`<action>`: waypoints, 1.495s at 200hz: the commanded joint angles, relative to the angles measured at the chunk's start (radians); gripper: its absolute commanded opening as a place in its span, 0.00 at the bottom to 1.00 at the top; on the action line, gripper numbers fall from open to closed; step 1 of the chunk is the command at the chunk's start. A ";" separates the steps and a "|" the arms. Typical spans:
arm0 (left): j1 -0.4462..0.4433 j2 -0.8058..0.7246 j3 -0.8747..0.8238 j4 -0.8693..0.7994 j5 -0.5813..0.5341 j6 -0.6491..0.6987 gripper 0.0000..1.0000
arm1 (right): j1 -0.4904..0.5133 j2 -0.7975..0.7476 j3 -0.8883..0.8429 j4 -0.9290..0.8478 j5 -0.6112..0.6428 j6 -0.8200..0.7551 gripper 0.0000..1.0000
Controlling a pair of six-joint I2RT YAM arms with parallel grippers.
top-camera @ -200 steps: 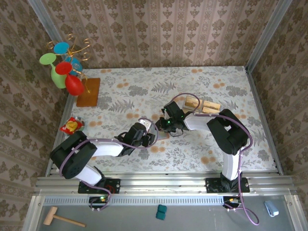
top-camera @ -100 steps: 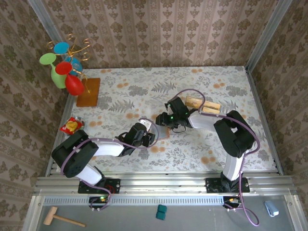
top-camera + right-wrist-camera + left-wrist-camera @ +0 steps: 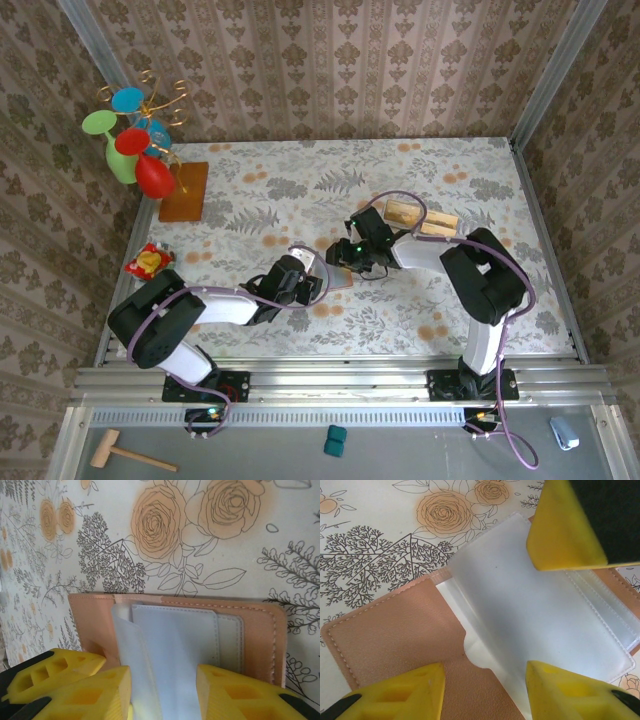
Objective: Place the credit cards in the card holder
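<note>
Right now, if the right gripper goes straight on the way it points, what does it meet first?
Most likely the clear sleeve of the open card holder: it lies directly ahead of the right gripper, between its parted fingers. The depth is hard to judge.

Left gripper [image 3: 485, 680], right gripper [image 3: 164, 685] — tips close, jaws apart.

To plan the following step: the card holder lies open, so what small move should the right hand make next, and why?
Probably the right hand should lift away toward the credit cards: its jaws stand open over the open card holder, whose clear sleeves show no card.
</note>
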 commanded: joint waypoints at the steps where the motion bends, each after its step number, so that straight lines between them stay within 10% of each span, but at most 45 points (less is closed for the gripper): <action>1: -0.007 0.013 -0.007 -0.019 -0.002 0.005 0.48 | 0.010 0.015 0.001 0.021 -0.028 0.010 0.41; 126: 0.007 -0.212 -0.064 -0.049 -0.030 0.001 0.62 | 0.066 -0.019 0.087 -0.097 0.008 -0.012 0.41; 225: 0.186 -0.693 -0.201 -0.226 -0.034 -0.125 0.82 | 0.160 0.087 0.264 -0.207 0.079 0.004 0.50; 299: 0.242 -0.736 -0.207 -0.300 0.039 -0.140 0.88 | 0.188 0.175 0.327 -0.198 0.089 0.051 0.51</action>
